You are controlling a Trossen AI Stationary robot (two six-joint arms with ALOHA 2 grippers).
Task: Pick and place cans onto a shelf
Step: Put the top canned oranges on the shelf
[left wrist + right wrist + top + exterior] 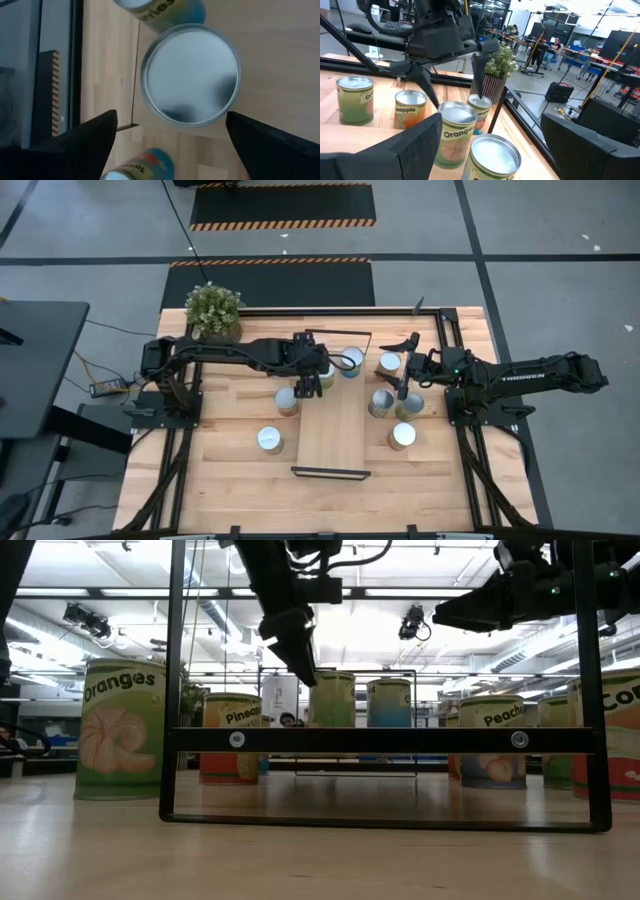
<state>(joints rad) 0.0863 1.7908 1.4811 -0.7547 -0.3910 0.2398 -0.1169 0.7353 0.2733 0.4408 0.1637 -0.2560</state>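
The shelf [333, 430] is a light-wood board with black wire rails at its far end [336, 334] and near end [330, 472]. Several cans stand around it on the table. One silver-topped can [190, 75] stands on its base on the shelf's far left corner [326, 371]. My left gripper [171, 114] hangs open above this can, pointing down, one finger to each side of it, touching nothing. It also shows in the high view [311, 386]. My right gripper [402, 366] is open and empty, raised over the cans right of the shelf [491, 120].
One more can, a blue-labelled one [351, 361], stands at the far end. Cans stand left of the shelf [287, 401] [270, 440] and right of it [381, 402] [410, 404] [402, 436]. A potted plant [213, 311] stands at the far left corner.
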